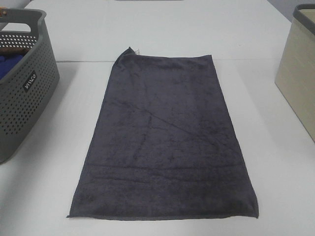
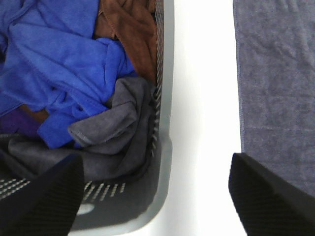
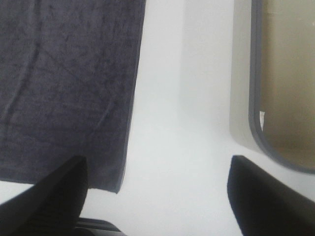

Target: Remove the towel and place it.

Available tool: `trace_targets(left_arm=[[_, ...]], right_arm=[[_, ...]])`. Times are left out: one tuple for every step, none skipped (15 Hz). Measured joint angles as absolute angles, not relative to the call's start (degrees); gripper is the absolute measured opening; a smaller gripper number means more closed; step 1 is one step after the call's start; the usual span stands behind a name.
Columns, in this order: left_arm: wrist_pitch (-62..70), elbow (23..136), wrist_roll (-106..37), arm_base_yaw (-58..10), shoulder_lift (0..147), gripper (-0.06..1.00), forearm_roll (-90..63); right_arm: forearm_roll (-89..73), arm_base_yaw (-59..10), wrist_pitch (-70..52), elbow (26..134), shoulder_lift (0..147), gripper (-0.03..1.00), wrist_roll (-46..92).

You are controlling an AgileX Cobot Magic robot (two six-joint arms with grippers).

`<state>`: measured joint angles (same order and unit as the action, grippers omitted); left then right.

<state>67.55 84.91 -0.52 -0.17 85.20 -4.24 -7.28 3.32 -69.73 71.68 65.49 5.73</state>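
Two grippers, left (image 2: 155,196) and right (image 3: 157,196), hung wide open and empty while the towel (image 1: 165,142) lay flat on the table (image 1: 275,162) between basket (image 1: 29,93) and bin (image 1: 298,83); pinching only one edge could let it drag or bunch.

On my white table (image 1: 197,29): at the left edge, a grey perforated laundry basket (image 1: 24,98) holding a blue cloth (image 2: 54,59), a brown cloth (image 2: 130,29) and a crumpled grey cloth (image 2: 118,123). At the right edge, a beige bin (image 1: 298,83) with a grey rim.
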Motion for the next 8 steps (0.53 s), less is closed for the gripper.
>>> trace_targets(left_arm=[[66.23,79.70,0.34,-0.17,78.95,0.76,-3.27],[65.03,75.40,0.80,-0.17,73.11,0.76,-2.41],[64.11,71.10,0.92,-0.17,68.30,0.76,-1.26],[63.37,67.55,1.15,-0.17,63.71,0.76,0.00],[62.85,64.17,1.60,-0.17,59.24,0.76,2.06],[62.17,60.79,2.12,-0.17,54.03,0.76,3.72],[61.08,57.07,2.29,-0.17,48.64,0.76,4.70],[59.76,53.29,2.35,-0.17,43.49,0.76,4.93]], right_arm=[[-6.76,3.32,-69.79,67.78,60.16,0.76,5.73],[-6.13,3.32,-69.79,64.00,55.35,0.76,5.73],[-5.90,3.32,-69.79,59.76,50.53,0.76,5.73],[-5.90,3.32,-69.79,56.04,45.72,0.76,5.73],[-5.90,3.32,-69.73,52.20,40.28,0.76,5.73],[-5.90,3.32,-69.67,49.16,34.89,0.76,5.73],[-5.90,3.32,-69.44,46.24,30.19,0.76,5.73],[-5.56,3.32,-69.16,43.95,25.95,0.76,5.79]])
